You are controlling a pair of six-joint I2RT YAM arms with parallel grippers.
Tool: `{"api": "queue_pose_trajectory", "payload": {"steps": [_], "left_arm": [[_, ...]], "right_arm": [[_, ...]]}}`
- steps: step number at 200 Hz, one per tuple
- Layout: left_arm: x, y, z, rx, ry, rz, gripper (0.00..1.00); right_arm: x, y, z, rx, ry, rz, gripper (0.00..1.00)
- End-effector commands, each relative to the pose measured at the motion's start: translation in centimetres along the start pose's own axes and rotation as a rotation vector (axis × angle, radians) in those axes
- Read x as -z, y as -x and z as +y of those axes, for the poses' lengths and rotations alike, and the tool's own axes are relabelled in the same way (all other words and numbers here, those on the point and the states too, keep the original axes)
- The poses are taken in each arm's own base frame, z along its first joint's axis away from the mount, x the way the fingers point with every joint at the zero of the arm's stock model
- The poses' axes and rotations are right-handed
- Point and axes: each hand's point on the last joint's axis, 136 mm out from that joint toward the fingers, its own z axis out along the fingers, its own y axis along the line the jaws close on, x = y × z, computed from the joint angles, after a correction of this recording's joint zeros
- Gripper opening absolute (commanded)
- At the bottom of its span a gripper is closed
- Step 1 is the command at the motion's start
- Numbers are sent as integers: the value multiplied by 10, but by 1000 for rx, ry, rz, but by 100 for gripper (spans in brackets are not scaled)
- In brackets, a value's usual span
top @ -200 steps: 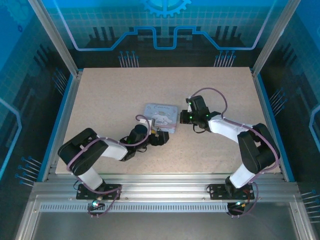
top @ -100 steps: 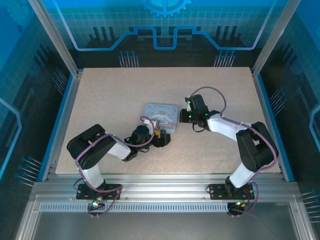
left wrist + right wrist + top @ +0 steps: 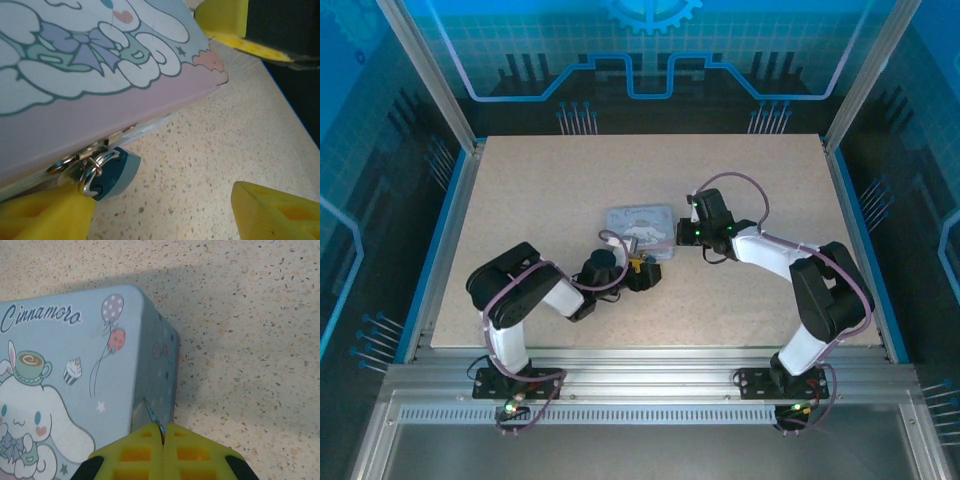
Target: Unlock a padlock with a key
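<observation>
The pale-blue cartoon tin (image 3: pixel 640 228) lies mid-table. A small teal padlock (image 3: pixel 107 172) with a silver shackle hangs from the hasp on its near edge and rests on the table. My left gripper (image 3: pixel 160 205) is open around that spot. One of its yellow fingers (image 3: pixel 45 215) sits right against the padlock, and the other finger (image 3: pixel 275 210) is far off to the right. At the tin's right side my right gripper (image 3: pixel 163 432) is shut on the key (image 3: pixel 152 415). The key's thin toothed blade sticks out toward the tin's wall (image 3: pixel 155 370).
The speckled tabletop (image 3: pixel 520 190) is ringed by a blue and aluminium frame (image 3: pixel 450 230). Both arms reach in from the near edge, with the left gripper (image 3: pixel 638 272) at the tin's front and the right gripper (image 3: pixel 688 232) at its right end.
The left arm's elbow has swung right while its gripper stayed at the tin's near edge. The right gripper has crept slightly left and away. The tin has turned a little.
</observation>
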Motion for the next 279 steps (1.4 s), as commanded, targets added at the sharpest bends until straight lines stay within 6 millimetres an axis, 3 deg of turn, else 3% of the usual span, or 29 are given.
{"api": "queue_pose_trajectory", "payload": {"steps": [1, 73, 108, 139, 179, 253, 279], "left_arm": [[-9, 10, -14, 28, -83, -28, 74], [-14, 13, -13, 41, -100, -58, 89], [-22, 13, -11, 93, -125, -76, 77], [-18, 11, -3, 126, -113, -79, 63], [-4, 3, 12, 158, -57, -51, 68], [-5, -2, 23, 167, 7, 2, 44], [-6, -3, 29, 168, 35, 0, 49]], "right_arm": [[-1, 4, 10, 28, 14, -1, 0], [-4, 5, 16, 36, 29, 7, 0], [-5, 0, 14, 32, 24, 14, 0], [-3, 1, 13, 37, 21, 10, 0], [-2, 2, 14, 41, 25, 4, 0], [-1, -1, 15, 31, 38, 1, 0], [0, 0, 16, 29, 45, -3, 0]]}}
